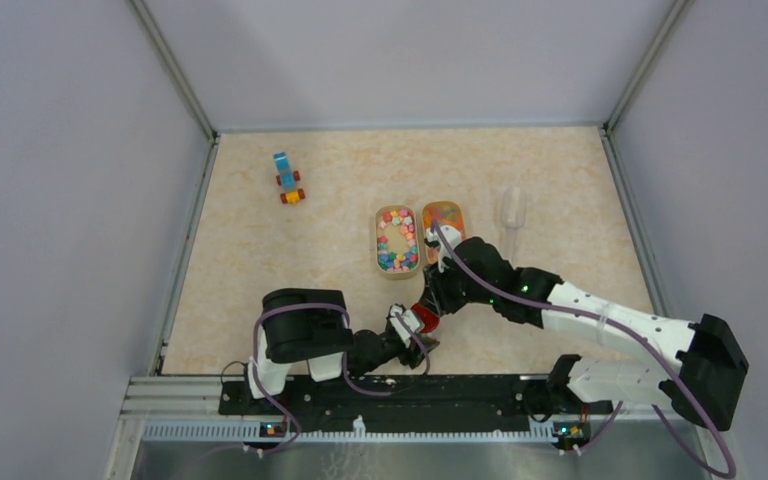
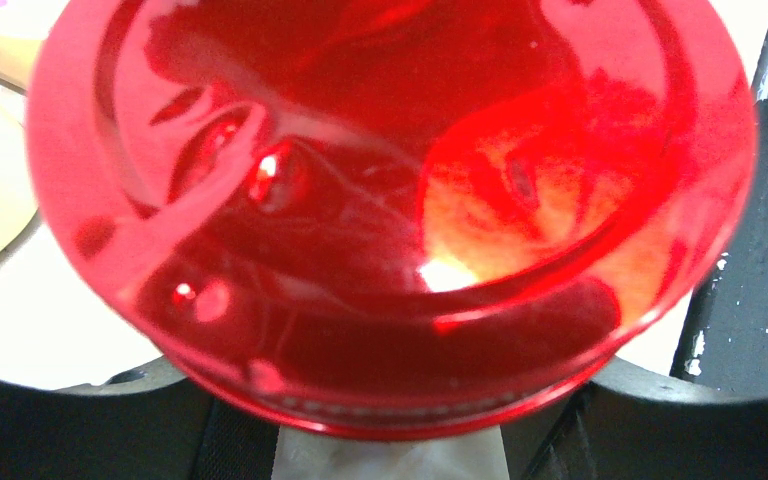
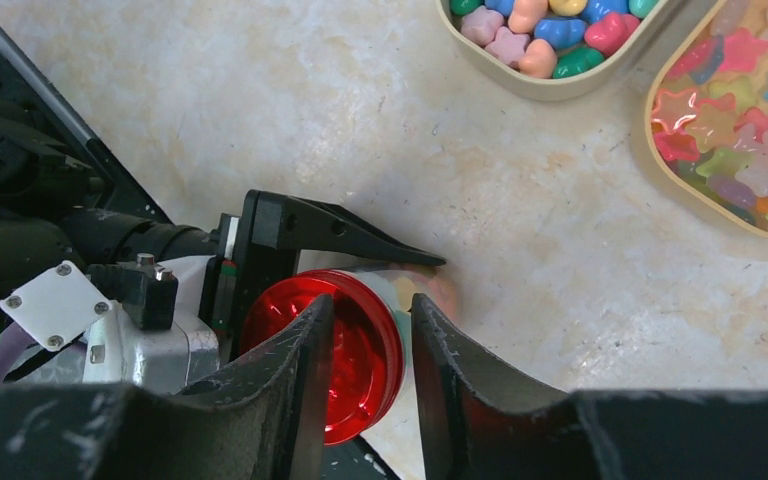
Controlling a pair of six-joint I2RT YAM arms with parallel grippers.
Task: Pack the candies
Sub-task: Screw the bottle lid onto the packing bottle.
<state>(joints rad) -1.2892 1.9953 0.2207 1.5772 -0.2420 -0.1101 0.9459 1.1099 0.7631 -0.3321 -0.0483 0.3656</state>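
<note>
Jaws of your right gripper [image 3: 372,305] straddle the red lid [image 3: 360,370]; pinching or not, you cannot tell. Your left gripper [image 1: 415,335] clamps the jar [image 3: 430,280] standing upright.

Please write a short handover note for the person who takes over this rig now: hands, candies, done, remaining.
Left hand: shut on the red-lidded jar, held upright.
Right hand: fingers straddle the jar's lid; gripping or not, unclear.
Candies: in the open oval tray; star candies in the second tray beside it.
Done: unclear; the jar's contents are barely visible.
Left: probably move the candies into the jar.
</note>
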